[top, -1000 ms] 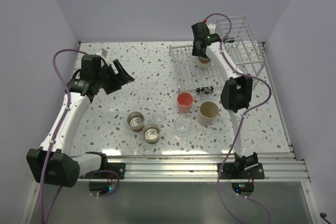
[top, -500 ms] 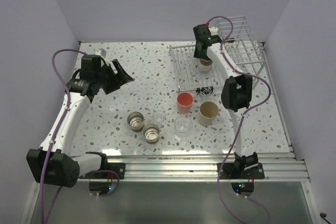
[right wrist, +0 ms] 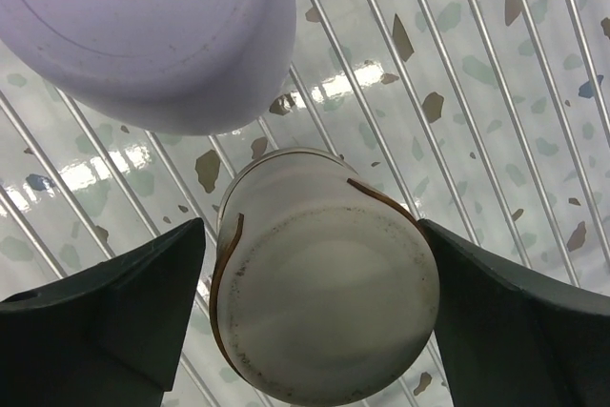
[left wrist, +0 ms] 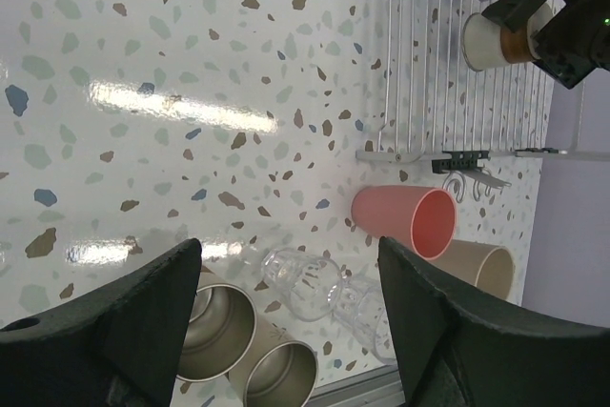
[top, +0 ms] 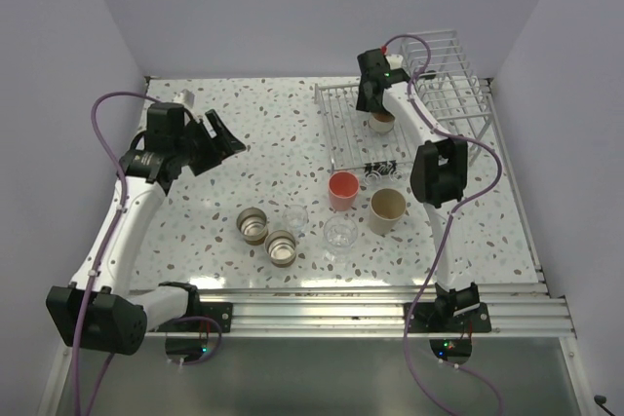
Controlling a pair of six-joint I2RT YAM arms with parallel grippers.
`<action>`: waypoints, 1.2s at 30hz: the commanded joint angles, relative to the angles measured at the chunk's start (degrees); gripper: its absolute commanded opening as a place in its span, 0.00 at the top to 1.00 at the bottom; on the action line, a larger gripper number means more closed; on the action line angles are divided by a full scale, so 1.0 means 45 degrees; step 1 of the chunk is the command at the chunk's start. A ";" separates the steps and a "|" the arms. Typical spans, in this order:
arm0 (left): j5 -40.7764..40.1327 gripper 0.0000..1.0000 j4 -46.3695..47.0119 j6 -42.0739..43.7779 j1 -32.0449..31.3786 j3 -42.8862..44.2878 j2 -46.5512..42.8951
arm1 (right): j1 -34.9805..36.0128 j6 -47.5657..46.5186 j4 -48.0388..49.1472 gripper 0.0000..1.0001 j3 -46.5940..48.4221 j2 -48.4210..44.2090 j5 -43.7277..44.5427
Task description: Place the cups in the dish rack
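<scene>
While the speckled table (top: 263,124) takes up most of the top view, the dish rack (top: 349,138) sits at its far right corner, with the low flat grid nearer the middle and the taller cage part (top: 450,63) behind it by the wall.

The right arm (top: 436,172) reaches from its base up over the flat grid. Its jaws stand wide, one finger (right wrist: 114,312) on each side of a brownish cup (right wrist: 324,302) that rests bottom up on the wires. Just beside that cup, also bottom up on the grid, is the lavender cup (right wrist: 143,26).

The left arm (top: 132,216) hangs over the left part of the table, well apart from the rack. Its jaws are wide too, with nothing between the fingers (left wrist: 133,331).

Six cups are on the table in front of the rack. The beige cup (top: 387,209) is the tallest, and the coral-red cup (top: 342,189) is just beside it, near the rack's front edge. Left of these are two clear cups (top: 339,232), apart from one another. The two brownish metal cups (top: 253,224) sit mouth up, close together and farthest left.
</scene>
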 commanded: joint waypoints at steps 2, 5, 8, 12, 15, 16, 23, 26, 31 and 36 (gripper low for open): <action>0.0033 0.22 -0.0219 0.0298 0.0097 0.0271 -0.0499 | -0.0045 0.0116 0.0412 0.05 -0.0245 -0.0810 -0.0123; 0.0033 0.22 -0.0316 0.0337 0.0097 0.0290 -0.0655 | -0.0084 0.0078 0.0509 0.02 -0.0441 -0.1162 -0.0318; 0.0013 0.22 -0.0473 0.0415 0.0097 0.0291 -0.0792 | -0.0064 -0.0039 0.0374 0.02 -0.0462 -0.1494 -0.0358; -0.0103 0.22 -0.0746 0.0610 0.0097 0.0271 -0.0929 | -0.0064 -0.0098 0.0120 0.02 -0.0461 -0.1923 -0.0358; -0.0124 0.22 -0.0922 0.0767 0.0097 0.0193 -0.1046 | -0.0084 -0.0196 0.0177 0.02 -0.0675 -0.2411 -0.0629; -0.0143 0.22 -0.0999 0.0844 0.0097 0.0135 -0.1085 | -0.0064 -0.0254 0.0216 0.02 -0.0773 -0.2548 -0.0670; -0.0668 0.22 -0.1527 0.1391 0.0097 -0.0800 -0.1553 | -0.0064 -0.0567 -0.0309 0.02 -0.1027 -0.3700 -0.1256; -0.0787 0.22 -0.1781 0.1743 0.0097 -0.1445 -0.1710 | -0.0064 -0.0625 -0.0388 0.02 -0.1651 -0.4753 -0.1743; -0.0242 0.30 -0.1218 0.2114 0.0097 -0.3515 -0.2002 | -0.0025 -0.0782 -0.0272 0.02 -0.4046 -0.7404 -0.2291; 0.0091 0.37 -0.0689 0.2251 0.0077 -0.5176 -0.2062 | -0.0064 -0.1094 0.0041 0.02 -0.6844 -0.9948 -0.2292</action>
